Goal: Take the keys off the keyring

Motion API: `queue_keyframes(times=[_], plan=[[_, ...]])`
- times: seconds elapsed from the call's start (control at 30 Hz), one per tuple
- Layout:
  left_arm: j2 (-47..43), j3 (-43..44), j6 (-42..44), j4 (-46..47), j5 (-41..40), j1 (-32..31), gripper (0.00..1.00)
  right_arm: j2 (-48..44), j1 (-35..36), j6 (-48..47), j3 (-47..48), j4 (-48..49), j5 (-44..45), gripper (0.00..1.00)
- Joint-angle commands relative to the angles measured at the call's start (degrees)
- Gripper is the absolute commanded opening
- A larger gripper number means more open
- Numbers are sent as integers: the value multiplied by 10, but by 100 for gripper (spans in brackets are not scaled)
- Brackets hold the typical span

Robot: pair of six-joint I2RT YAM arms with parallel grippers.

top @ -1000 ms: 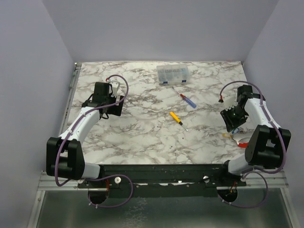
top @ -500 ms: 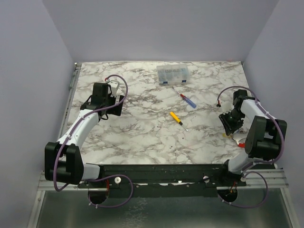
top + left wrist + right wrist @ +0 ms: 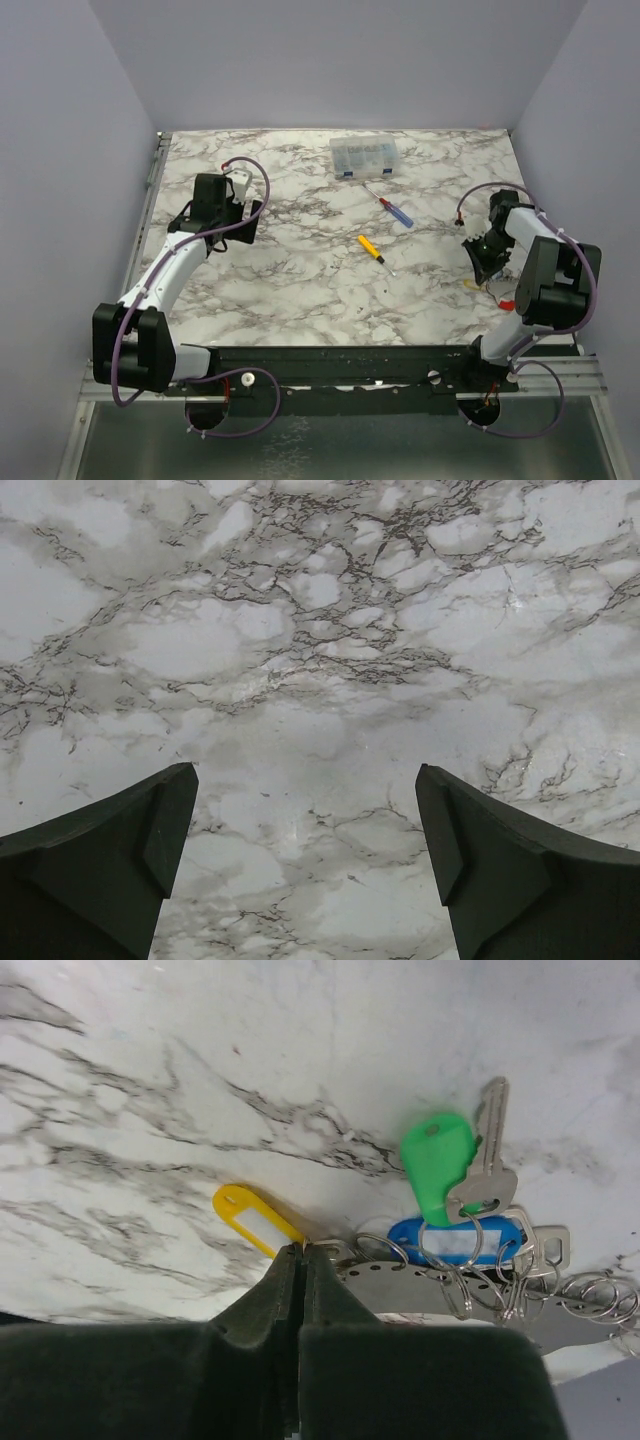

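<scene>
Marble table (image 3: 300, 290). Two screwdrivers mid-table, well apart from the key bunch: red-and-blue one (image 3: 392, 208) nearer the box, yellow one (image 3: 372, 250) nearer the arms, neither touching anything else. Left gripper (image 3: 305, 780) out on the left side, fingers spread wide over bare marble. Right gripper (image 3: 301, 1250) down at the right edge, its arm hiding most of the bunch from the top camera; only a red strap (image 3: 508, 302) and a yellow scrap showing beside it there. From the right wrist: fingers pressed fully together, tips at a small wire ring by the end of the yellow tag (image 3: 245, 1218); cannot tell whether that ring is actually caught. Keyring (image 3: 420, 1285) flat on the table just beyond the fingertips: several thin wire rings on a perforated metal strip. Keys (image 3: 485, 1150) on the rings: one silver blade beside a green tag (image 3: 437, 1165), another past a blue tag (image 3: 455, 1240). Clear parts box (image 3: 365, 157) at the far edge, blue latches on the near side, compartments with small contents too blurred to identify.
</scene>
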Motion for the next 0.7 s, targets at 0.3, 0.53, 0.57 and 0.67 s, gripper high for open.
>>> queue_keyframes(times=[0.3, 0.53, 0.57, 0.67], plan=[[-35, 7, 79, 35, 190, -7, 99, -78, -3, 7, 79, -109, -223, 1], [-51, -2, 131, 81, 292, -70, 99, -113, -2, 33, 111, -116, -331, 1], [-54, -5, 141, 94, 292, -84, 99, -116, -2, 38, 116, -116, -344, 1], [-65, -24, 178, 136, 299, -131, 99, -126, -2, 58, 128, -112, -382, 1]])
